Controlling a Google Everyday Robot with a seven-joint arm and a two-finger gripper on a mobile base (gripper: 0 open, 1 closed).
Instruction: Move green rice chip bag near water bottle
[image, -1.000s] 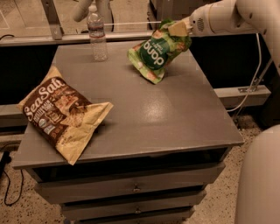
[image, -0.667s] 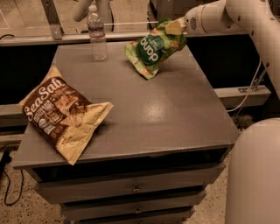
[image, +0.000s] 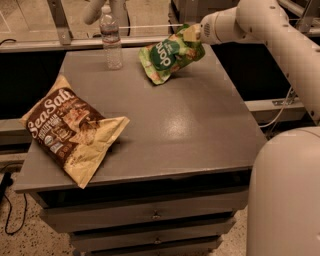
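The green rice chip bag (image: 169, 56) is light green with a dark green round logo. It hangs tilted over the far middle of the grey cabinet top (image: 180, 125), its lower end just above or touching the surface. My gripper (image: 190, 34) is shut on the bag's upper right corner. The water bottle (image: 111, 39) stands upright with a white cap at the far left of the top, a short way left of the bag.
A larger brown-and-cream "Sea Salt" bag (image: 70, 130) lies at the front left of the top. My white arm (image: 270, 30) reaches in from the right; my white upper arm fills the lower right. A rail (image: 75, 42) runs behind the cabinet.
My gripper has carried the green bag leftward, closer to the water bottle. The bottle and the Sea Salt bag have not moved.
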